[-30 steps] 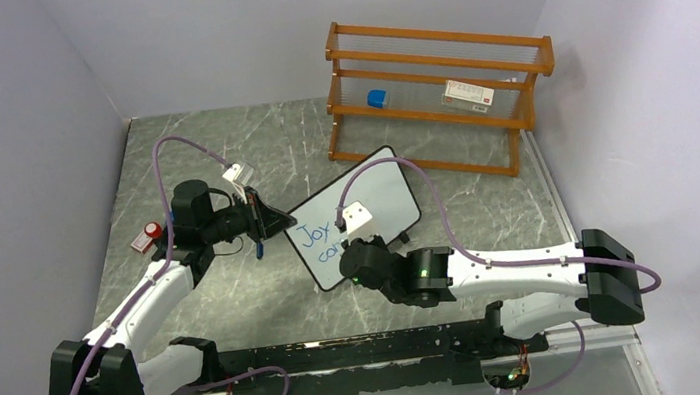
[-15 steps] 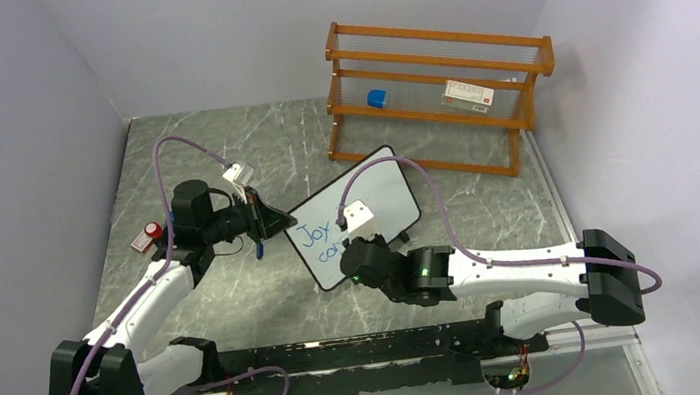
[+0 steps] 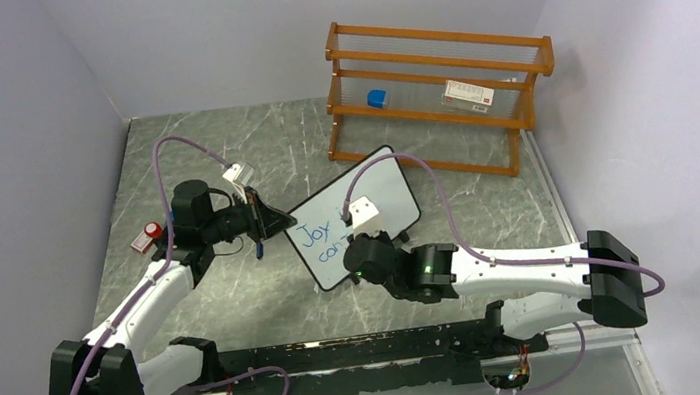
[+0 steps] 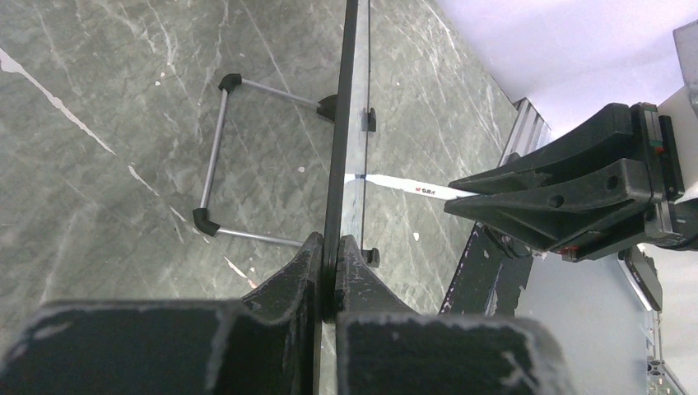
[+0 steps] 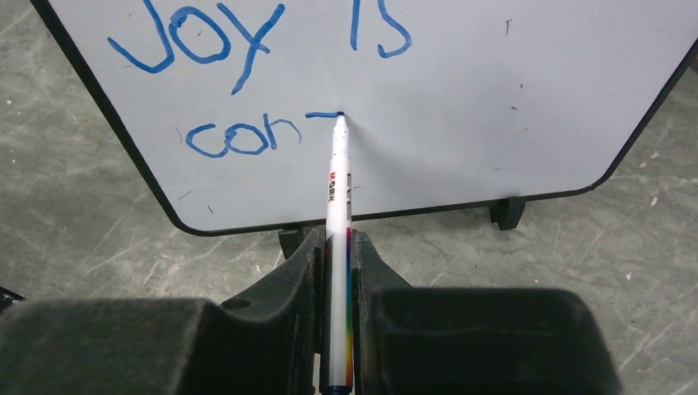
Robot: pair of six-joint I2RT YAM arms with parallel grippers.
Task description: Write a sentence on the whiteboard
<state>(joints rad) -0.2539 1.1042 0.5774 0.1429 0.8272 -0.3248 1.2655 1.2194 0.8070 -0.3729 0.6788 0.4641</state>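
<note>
The whiteboard (image 3: 383,185) stands tilted mid-table; in the left wrist view I see it edge-on (image 4: 346,123). My left gripper (image 4: 331,247) is shut on its left frame edge (image 3: 281,222). The sentence (image 5: 197,41) reads "Joy is" in blue, with "con" and a short horizontal stroke below. My right gripper (image 5: 337,243) is shut on a white marker (image 5: 337,189) with a rainbow stripe. The marker's blue tip touches the board at the right end of that stroke. In the left wrist view the marker (image 4: 407,188) meets the board's face.
An orange wooden rack (image 3: 434,96) stands at the back right, holding a blue block (image 3: 376,99) and a white box (image 3: 468,92). A red-capped item (image 3: 147,235) lies at the left. A small blue piece (image 3: 259,250) lies below the left gripper. The board's wire stand (image 4: 216,156) juts out behind it.
The right gripper has shifted slightly right along the board, and a new blue stroke has appeared after "con". The left gripper and the board have not moved.
</note>
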